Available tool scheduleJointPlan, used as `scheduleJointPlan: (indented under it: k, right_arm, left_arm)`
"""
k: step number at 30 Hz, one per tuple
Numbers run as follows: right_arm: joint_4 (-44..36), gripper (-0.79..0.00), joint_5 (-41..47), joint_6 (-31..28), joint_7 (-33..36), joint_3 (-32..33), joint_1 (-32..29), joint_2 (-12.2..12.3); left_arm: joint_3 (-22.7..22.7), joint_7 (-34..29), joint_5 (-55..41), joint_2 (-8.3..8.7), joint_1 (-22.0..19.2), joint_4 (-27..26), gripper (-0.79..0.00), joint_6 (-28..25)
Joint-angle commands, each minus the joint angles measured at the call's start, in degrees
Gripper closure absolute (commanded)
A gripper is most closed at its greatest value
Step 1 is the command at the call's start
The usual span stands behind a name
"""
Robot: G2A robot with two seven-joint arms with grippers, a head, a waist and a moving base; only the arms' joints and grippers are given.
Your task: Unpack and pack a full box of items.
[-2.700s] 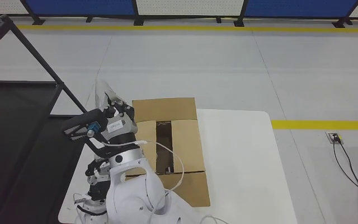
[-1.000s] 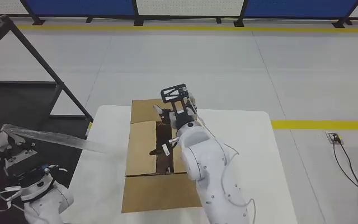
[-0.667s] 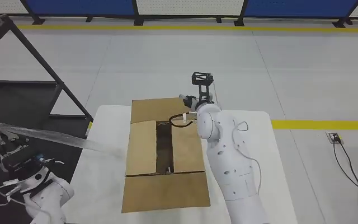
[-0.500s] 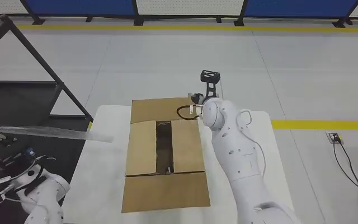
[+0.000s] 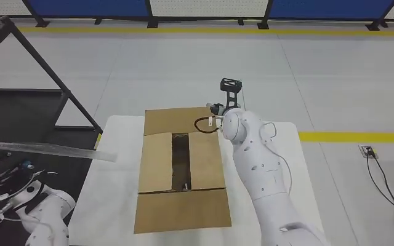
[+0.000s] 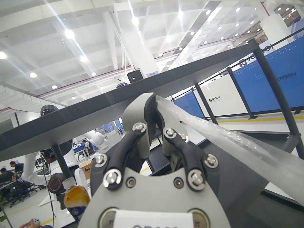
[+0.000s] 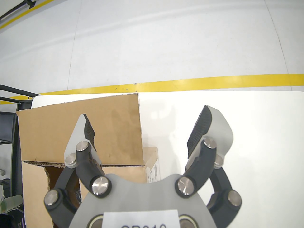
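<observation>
A brown cardboard box (image 5: pixel 206 161) lies on the white table (image 5: pixel 271 184), its long flaps folded in with a dark slot (image 5: pixel 180 161) between them. The far flap (image 7: pixel 78 129) stands up. My right gripper (image 5: pixel 231 83) hovers open and empty above the box's far right corner; in the right wrist view (image 7: pixel 144 124) the raised flap lies just beneath it. My left gripper (image 6: pixel 154 100) is out past the table's left edge, shut on the end of a long sheet of clear bubble wrap (image 6: pixel 228 141). The bubble wrap (image 5: pixel 68 152) stretches flat toward the box, ending over the table's left edge.
A black metal rack (image 5: pixel 43 67) stands left of the table, close to the left arm. A bottle of amber drink (image 6: pixel 74 197) sits low in the left wrist view. Bare table top lies right of the box.
The left arm has swung from beside the box out to the far left, drawing the bubble wrap with it. The right arm has moved from left of the box to the far right corner.
</observation>
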Motion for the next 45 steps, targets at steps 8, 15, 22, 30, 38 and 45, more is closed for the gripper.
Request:
scheduleJointPlan:
  k: [8, 15, 22, 30, 38, 45]
  right_arm:
    - [7.0, -0.785, 8.4, -7.8, -0.7, 5.7, 2.2, 1.8]
    - [18.1, -0.785, 18.2, -27.9, -0.7, 12.6, 6.2, 5.7]
    - [26.7, -0.785, 22.0, -34.7, -2.6, 14.7, 8.8, 8.2]
    - [31.6, -0.785, 25.1, -37.2, -5.3, 14.1, 9.6, 8.6]
    - [32.0, -0.785, 27.6, -39.8, -4.1, 13.1, 9.9, 8.6]
    - [30.9, -0.785, 30.0, -45.1, -0.3, 13.0, 10.0, 9.9]
  left_arm:
    - [0.0, -0.3, 0.9, 0.00, 0.9, -2.0, 0.000, -1.7]
    - [-0.6, 0.1, 0.8, -0.02, 1.3, -1.9, 0.000, -1.9]
    - [-1.2, 1.2, 0.3, 0.00, 1.8, -2.3, 0.000, -2.9]
    - [-2.6, 3.1, -1.3, 0.08, 2.8, -2.7, 0.000, -4.0]
    - [-4.0, 5.1, -2.5, 0.20, 3.7, -2.2, 0.000, -5.0]
    - [-4.7, 6.6, -3.8, 0.21, 4.5, -2.2, 0.000, -5.7]
